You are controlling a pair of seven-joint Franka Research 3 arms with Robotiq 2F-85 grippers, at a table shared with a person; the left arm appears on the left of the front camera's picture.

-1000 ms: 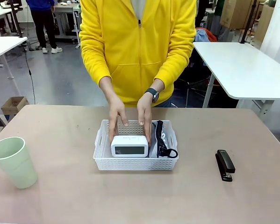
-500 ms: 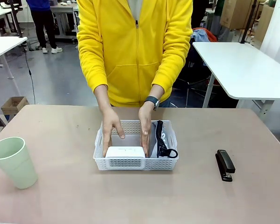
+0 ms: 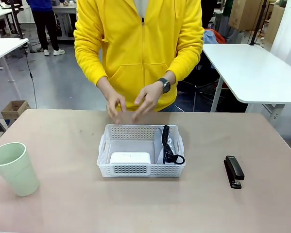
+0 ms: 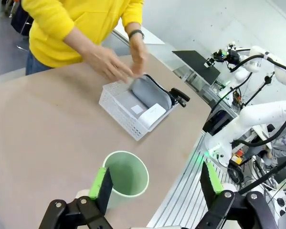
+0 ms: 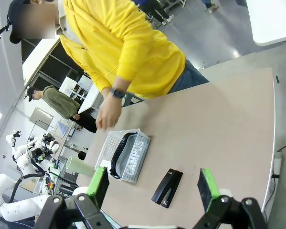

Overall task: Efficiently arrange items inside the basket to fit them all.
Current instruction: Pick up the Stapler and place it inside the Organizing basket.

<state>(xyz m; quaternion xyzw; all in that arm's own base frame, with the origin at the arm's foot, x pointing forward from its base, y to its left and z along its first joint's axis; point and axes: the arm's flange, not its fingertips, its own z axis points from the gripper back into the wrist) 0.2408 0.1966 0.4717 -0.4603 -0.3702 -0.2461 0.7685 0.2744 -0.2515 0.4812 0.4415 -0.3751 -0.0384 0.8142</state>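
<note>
The white basket sits mid-table. A white screen device lies flat in its front left part. The grey pouch stands on edge along the right wall, its black strap hanging over the rim. The person's hands hover above the basket's far edge, touching nothing. The pale green cup stands at the near left and the black stapler lies at the right. My left gripper is open above the cup. My right gripper is open high above the stapler.
The basket lies beyond the cup in the left wrist view, the pouch leaning inside. In the right wrist view the basket holds the pouch with its black strap. Bare tabletop surrounds the basket. White tables stand behind the person.
The person tipped the white device from upright to flat inside the basket, then let go and raised both hands away from it. The cup and stapler stayed put.
</note>
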